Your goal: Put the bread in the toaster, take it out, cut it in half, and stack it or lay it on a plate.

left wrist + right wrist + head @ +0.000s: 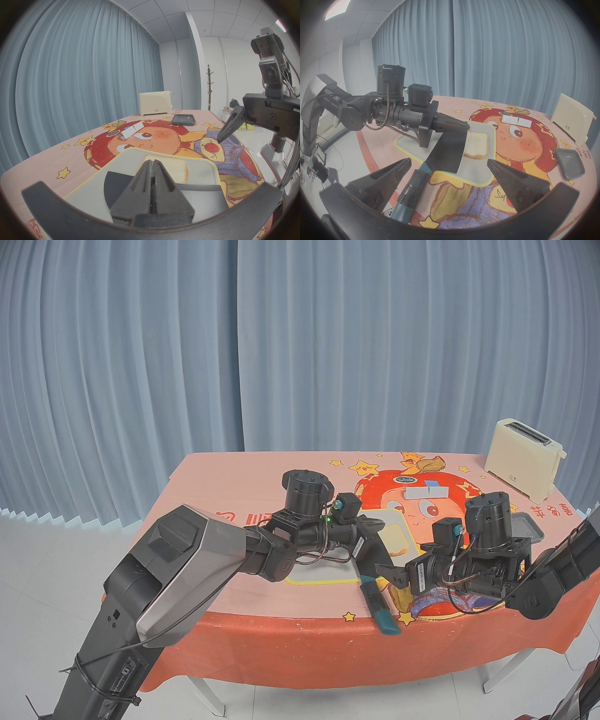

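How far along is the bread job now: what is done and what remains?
Done: the bread lies whole on the cutting board, away from the toaster; toasted or not, I cannot tell. In hand: the left gripper, shut, seems to pinch the knife blade; the right gripper is open near its handle. Left: cutting, then moving to the plate.

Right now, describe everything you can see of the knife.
The knife is cleaver-like, with a broad, flat, dark blade that looks like metal and a black handle ending in a teal cap. The left gripper is shut on the blade's upper edge. The blade slants over the near edge of the cutting board, beside the bread. The handle points toward the near edge of the table. Whether the blade touches the board is unclear.
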